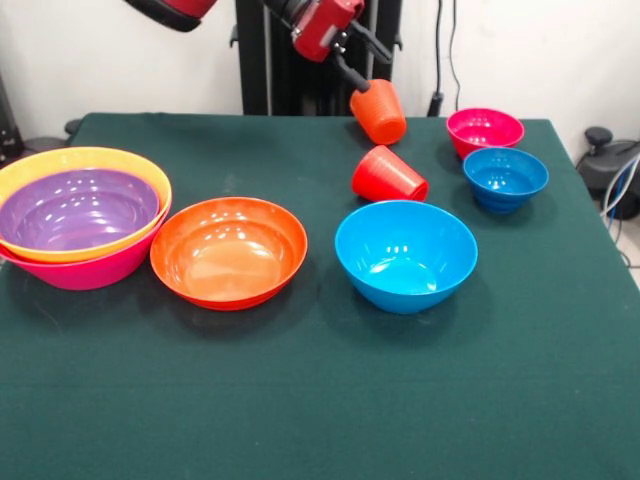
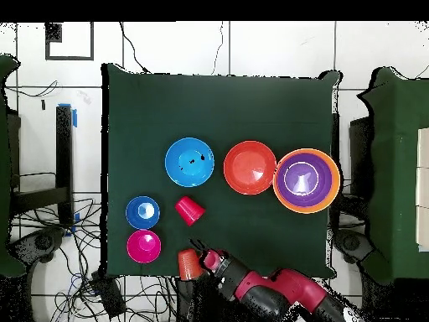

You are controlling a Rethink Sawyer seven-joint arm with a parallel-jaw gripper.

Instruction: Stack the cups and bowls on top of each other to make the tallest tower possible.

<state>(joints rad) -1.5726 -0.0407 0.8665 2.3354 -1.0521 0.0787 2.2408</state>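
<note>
End effector (image 1: 358, 80) open at tilted orange cup (image 1: 379, 111); red cup (image 1: 388, 176) lay on its side nearby.

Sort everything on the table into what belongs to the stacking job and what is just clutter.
Job: tool open at orange cup; red cup; nested pile; red-orange bowl; medium blue bowl; small blue bowl; magenta bowl.
Clutter: nothing on the table.

Wide open green table (image 1: 330, 400) ran along the camera side. Further back, bowls crowded the middle: the nested pile (image 1: 80, 215), orange bowl (image 1: 228, 250), blue bowl (image 1: 405, 255), with narrow gaps between. A tipped red cup (image 1: 388, 176) blocked the lane behind.
</note>
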